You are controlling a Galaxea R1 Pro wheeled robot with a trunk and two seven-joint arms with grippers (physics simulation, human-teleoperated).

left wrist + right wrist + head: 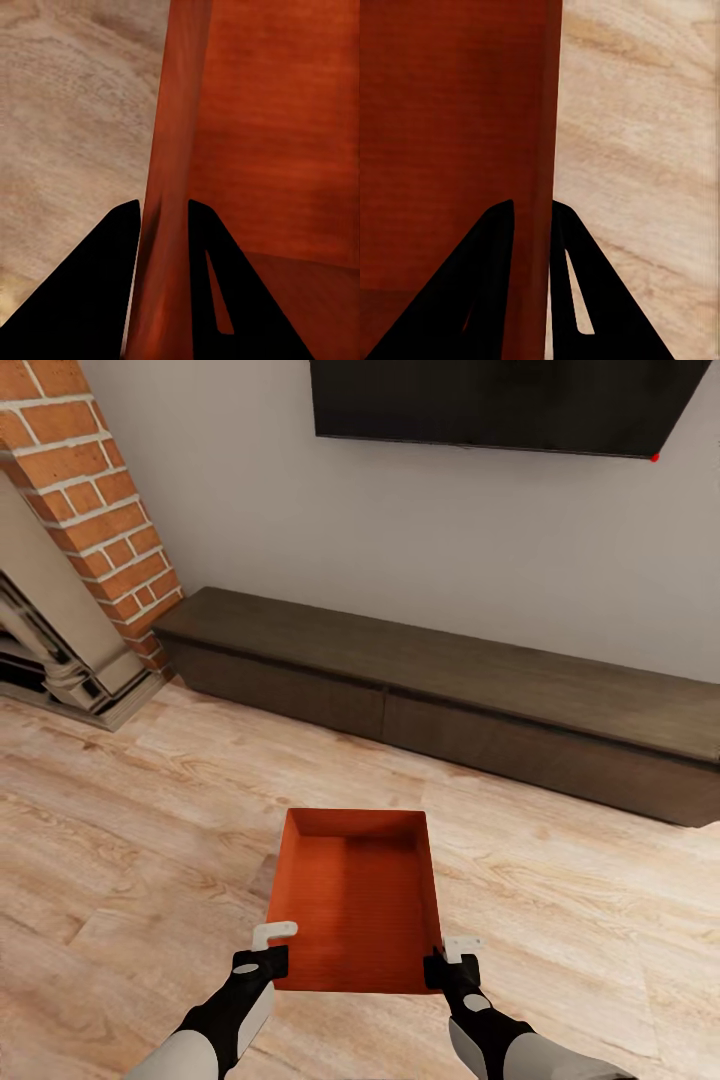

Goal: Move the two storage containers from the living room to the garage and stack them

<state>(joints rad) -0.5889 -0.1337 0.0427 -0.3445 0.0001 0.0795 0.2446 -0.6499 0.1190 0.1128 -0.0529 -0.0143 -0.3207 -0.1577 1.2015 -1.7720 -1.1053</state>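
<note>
An orange-red open-top storage container (355,900) is held up over the light wood-plank floor (120,840) of the living room, in front of me. My left gripper (272,948) is shut on the container's left wall (169,187) near its near corner. My right gripper (450,957) is shut on the right wall (544,150). In each wrist view one dark finger (97,292) (600,300) lies outside the wall and the other inside the bin. The container is empty.
A long low dark-brown cabinet (450,690) runs along the white wall ahead, under a black wall screen (500,405). A red brick fireplace (85,500) with a stone surround stands at the far left. Wood floor lies open on both sides of the container.
</note>
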